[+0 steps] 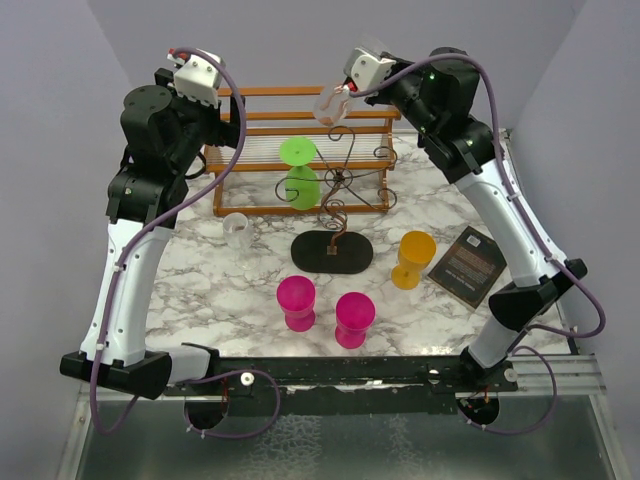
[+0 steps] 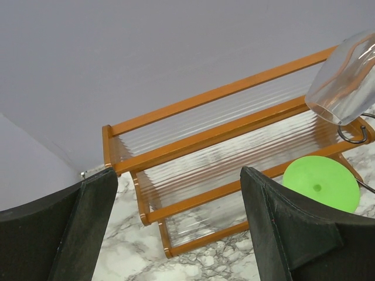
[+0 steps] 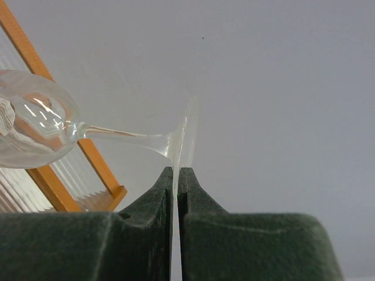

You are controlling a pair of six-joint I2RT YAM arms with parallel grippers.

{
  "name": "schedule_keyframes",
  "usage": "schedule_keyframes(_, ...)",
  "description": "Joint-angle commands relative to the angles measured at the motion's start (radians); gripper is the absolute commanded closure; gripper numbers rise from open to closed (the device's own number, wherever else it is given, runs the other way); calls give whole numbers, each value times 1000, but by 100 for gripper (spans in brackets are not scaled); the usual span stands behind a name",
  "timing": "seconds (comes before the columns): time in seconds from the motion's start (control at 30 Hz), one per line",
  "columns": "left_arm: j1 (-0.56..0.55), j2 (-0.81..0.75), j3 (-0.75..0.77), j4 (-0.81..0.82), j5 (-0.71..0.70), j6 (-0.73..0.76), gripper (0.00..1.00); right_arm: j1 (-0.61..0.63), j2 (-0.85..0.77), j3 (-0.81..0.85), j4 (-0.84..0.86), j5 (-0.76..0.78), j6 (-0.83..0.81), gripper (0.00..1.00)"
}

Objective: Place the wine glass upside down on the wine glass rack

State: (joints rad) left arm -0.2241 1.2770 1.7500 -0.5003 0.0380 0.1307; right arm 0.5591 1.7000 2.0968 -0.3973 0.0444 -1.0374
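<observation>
My right gripper (image 1: 346, 92) (image 3: 177, 173) is raised at the back of the table and is shut on the flat foot of a clear wine glass (image 1: 328, 106) (image 3: 35, 123). The glass lies tilted, with its bowl toward the wooden shelf, just above the top curls of the wine glass rack (image 1: 335, 215). That rack is a dark wire stand on a black oval base. A green glass (image 1: 300, 178) hangs upside down on its left side. My left gripper (image 1: 214, 106) (image 2: 179, 173) is held high at the back left, open, with nothing between its fingers. The clear glass (image 2: 345, 82) shows at the right of its view.
An orange-brown wooden shelf (image 1: 262, 150) (image 2: 199, 137) stands behind the wire rack. On the marble table (image 1: 200, 280) stand a small clear glass (image 1: 237, 228), two pink glasses (image 1: 296, 302) (image 1: 354, 318) and an orange glass (image 1: 412, 258). A black book (image 1: 468, 265) lies at the right.
</observation>
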Motion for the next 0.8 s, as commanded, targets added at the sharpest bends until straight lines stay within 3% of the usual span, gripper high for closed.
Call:
schedule_keyframes(0.0, 9, -18, 2, 16, -13, 13, 12, 31, 8, 9, 45, -59, -117, 99)
schedule_keyframes(0.77, 20, -24, 22, 14, -10, 25, 12, 90, 62, 16, -96, -151, -365, 99)
